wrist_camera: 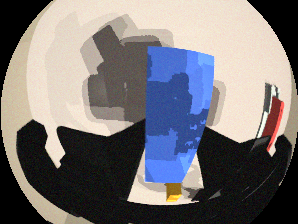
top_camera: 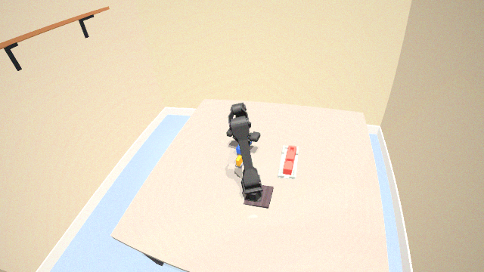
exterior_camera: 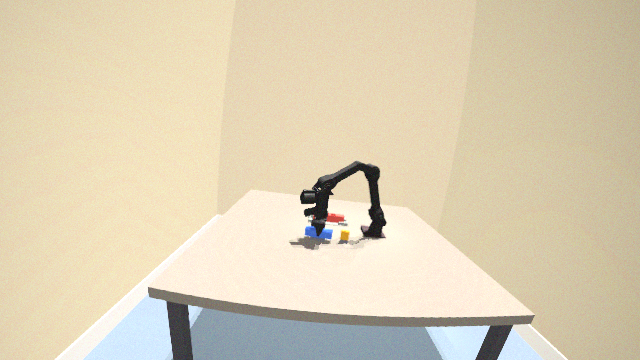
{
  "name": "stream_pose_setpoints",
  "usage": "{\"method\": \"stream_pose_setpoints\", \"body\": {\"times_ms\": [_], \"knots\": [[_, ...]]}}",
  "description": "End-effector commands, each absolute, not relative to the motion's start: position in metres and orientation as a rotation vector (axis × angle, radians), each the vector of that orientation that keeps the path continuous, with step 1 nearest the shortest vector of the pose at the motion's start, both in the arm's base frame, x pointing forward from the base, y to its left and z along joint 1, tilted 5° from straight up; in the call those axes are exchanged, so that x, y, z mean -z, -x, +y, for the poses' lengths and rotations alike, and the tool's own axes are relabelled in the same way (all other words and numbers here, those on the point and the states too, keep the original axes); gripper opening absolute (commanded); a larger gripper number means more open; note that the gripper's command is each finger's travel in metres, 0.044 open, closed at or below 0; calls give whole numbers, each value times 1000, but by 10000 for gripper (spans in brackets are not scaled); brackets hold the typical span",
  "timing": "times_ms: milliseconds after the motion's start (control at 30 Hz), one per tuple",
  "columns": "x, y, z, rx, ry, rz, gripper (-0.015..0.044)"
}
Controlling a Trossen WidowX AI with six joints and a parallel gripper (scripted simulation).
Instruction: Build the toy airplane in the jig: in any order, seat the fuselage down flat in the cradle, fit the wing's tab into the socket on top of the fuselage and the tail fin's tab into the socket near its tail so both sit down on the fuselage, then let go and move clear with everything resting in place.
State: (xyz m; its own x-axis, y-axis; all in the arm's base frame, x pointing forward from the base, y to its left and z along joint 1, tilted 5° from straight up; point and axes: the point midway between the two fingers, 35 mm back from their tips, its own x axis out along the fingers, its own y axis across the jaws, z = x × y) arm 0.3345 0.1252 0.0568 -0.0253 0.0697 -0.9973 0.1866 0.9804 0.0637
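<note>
The blue wing lies lengthwise between the fingers, at or very near the table top. My gripper points down and is shut on the wing, with a finger against each long side around its middle. In the top view the arm hides most of the wing. The wing's tab is not visible. The yellow tail fin stands apart, between the wing and the arm's base. The red fuselage lies in the white cradle, its sockets facing up.
The arm's dark base plate is on the table, nearer the top camera than the parts. The cradle is to the right of the wing and fin in the top view. The forearm passes above the wing and beside the fin.
</note>
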Motion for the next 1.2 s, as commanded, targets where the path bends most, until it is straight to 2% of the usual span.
{"method": "stream_pose_setpoints", "body": {"times_ms": [0, 1167], "knots": [[-69, -338, 125, 100, -203, 1589, 0], [-177, -337, 115, 75, -200, 1582, 0]]}}
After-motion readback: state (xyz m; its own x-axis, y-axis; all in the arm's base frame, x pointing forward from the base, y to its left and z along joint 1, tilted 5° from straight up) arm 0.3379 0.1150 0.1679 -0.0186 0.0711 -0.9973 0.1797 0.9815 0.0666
